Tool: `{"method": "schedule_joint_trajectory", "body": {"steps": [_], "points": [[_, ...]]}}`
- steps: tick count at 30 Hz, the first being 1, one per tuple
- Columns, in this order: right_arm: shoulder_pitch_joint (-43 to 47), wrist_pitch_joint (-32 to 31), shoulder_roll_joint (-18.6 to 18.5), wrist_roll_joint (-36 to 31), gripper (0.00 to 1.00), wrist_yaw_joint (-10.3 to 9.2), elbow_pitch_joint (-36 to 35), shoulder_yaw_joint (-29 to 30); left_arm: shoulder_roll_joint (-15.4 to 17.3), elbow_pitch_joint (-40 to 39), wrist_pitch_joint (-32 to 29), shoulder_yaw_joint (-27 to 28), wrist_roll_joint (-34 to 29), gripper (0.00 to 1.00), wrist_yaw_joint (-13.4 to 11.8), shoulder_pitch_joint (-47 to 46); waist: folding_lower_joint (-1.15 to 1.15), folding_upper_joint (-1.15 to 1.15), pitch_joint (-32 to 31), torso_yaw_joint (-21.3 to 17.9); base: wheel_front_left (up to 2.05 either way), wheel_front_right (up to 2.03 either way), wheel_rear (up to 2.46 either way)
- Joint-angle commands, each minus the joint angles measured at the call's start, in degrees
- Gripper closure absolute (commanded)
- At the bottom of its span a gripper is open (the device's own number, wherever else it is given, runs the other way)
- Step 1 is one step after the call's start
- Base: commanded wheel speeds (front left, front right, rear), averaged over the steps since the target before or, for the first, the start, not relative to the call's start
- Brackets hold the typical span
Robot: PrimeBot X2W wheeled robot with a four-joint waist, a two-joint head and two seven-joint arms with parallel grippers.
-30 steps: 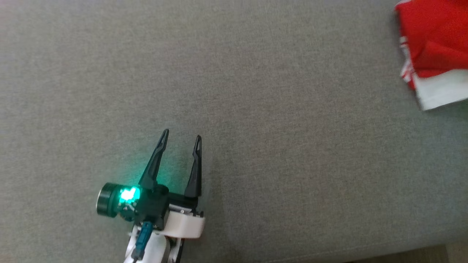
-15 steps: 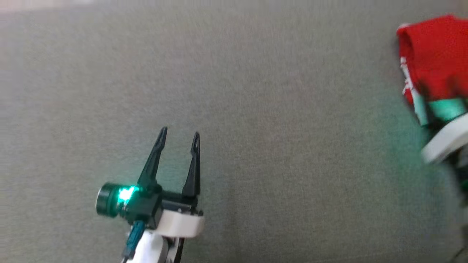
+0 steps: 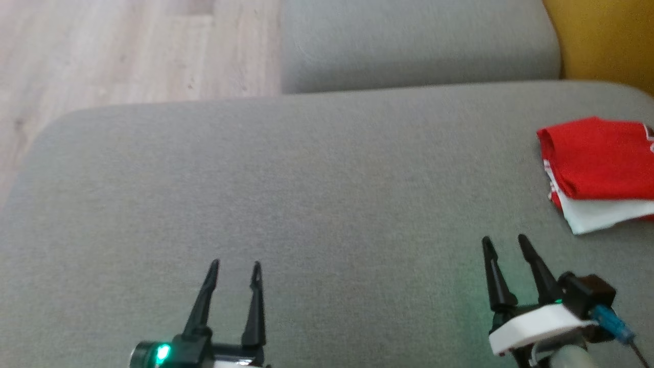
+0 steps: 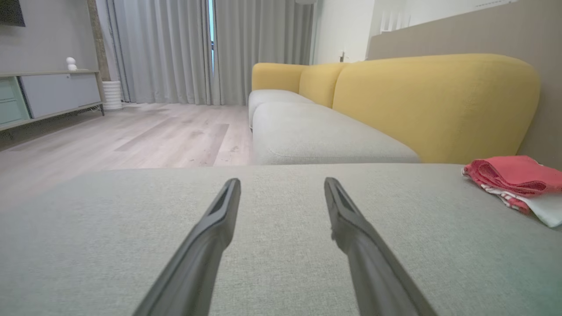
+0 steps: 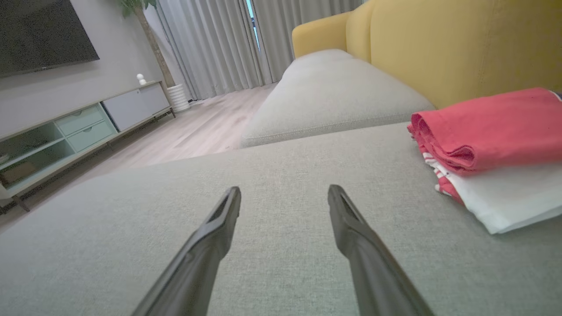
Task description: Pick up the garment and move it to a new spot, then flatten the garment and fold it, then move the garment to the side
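Folded red-and-white jersey garment [image 3: 598,163] lies far right on grey fabric sofa cushion [image 3: 306,194]; parked aside, leaving middle free, I judge. L gripper [image 3: 235,263] & R gripper [image 3: 503,238] both wide, empty, near edge, clear of it.

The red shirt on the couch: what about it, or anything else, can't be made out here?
The garment: its right part is cut off by the picture's edge in all three views.
Its inner layers: hidden under its own folds, every view.
Left hand: head view's bottom edge cuts off its base.
Small white object on the cabinet: too small to identify, left wrist view.
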State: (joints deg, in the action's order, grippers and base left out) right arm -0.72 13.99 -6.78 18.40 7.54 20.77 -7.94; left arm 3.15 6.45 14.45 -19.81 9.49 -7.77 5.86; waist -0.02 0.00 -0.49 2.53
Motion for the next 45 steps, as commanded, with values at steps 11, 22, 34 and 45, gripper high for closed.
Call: {"method": "schedule_joint_trajectory", "body": {"steps": [11, 22, 34, 45], "points": [[9.80, 0.99, 3.60, -9.70, 0.00, -0.05, -14.61, 3.67, -0.27, -5.13, 0.55, 4.00, -1.33, 0.00, 0.41, 3.56, 0.02, 0.00, -3.55, 1.62, 0.00, 0.00, 0.00], [13.08, 0.39, 4.21, -8.69, 1.00, 0.00, -13.79, 4.58, 0.05, -2.55, 0.00, 2.88, -1.46, 1.00, 0.84, 5.82, 0.02, 0.00, -4.35, 0.78, 0.00, 0.00, 0.00], [12.26, -0.70, 3.85, -2.62, 1.00, 0.00, -10.70, 4.69, 0.41, 0.51, -1.16, 3.88, 4.71, 1.00, 1.68, 5.62, 0.03, 0.00, -4.02, 0.51, 0.00, 0.00, 0.00], [10.68, -1.99, 3.46, 4.40, 1.00, -0.01, -10.29, 5.00, 0.79, 1.46, -2.42, 5.20, 11.91, 1.00, 2.96, 3.96, 0.03, 0.00, -3.62, 0.25, 0.00, 0.00, 0.00]]}}
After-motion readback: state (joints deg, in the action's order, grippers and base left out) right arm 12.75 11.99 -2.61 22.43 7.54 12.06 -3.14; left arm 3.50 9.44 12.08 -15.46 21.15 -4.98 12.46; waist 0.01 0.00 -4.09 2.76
